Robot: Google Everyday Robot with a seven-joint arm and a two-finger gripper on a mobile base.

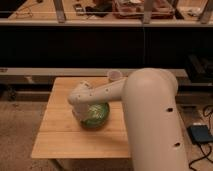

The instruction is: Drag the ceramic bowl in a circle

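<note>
The ceramic bowl (pixel 95 116), green inside with a dark rim, sits on the wooden table (pixel 60 135) right of its middle. My white arm reaches in from the right and covers the bowl's upper part. The gripper (pixel 80 105) is at the bowl's upper left rim, under the wrist. A small white cup (pixel 115 76) stands at the table's far edge, just behind the arm.
A long dark counter with a metal rail (pixel 75 71) runs behind the table. Shelves with trays (pixel 140 7) sit above it. A dark box with cables (pixel 201 134) lies on the floor at the right. Speckled floor surrounds the table.
</note>
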